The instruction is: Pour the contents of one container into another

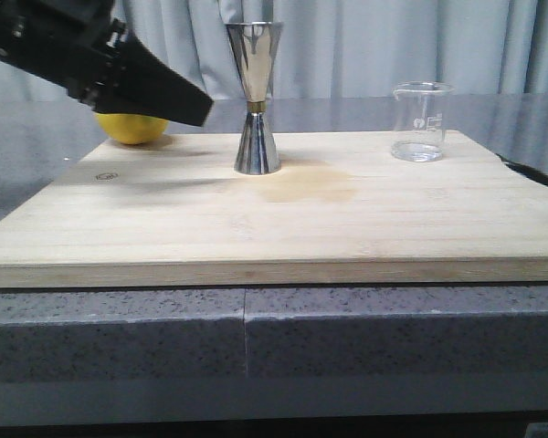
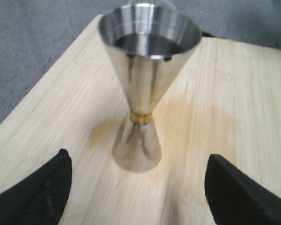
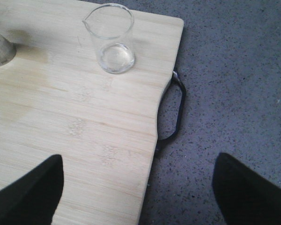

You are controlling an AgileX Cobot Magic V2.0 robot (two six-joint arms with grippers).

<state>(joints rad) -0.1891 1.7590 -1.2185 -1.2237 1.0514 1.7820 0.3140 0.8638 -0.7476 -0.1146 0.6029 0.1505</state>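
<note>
While the left gripper (image 2: 138,187) hangs wide open and empty just short of the tall shiny steel hourglass jigger (image 1: 255,99) mid-board, a skewed close could topple it. Right gripper (image 3: 138,187), also spread and empty, sits well off the small clear glass beaker (image 3: 110,38) near the pale wooden board's (image 1: 283,228) corner; a loose pinch on the glass risks slipping.

The glass beaker (image 1: 421,121) carries white printed measuring marks on its wall; the characters are too small and blurred to read. The wooden board (image 1: 274,219) bears a small dark round stamp (image 1: 107,174) near its left edge; its content is illegible. No other text is readable.
</note>
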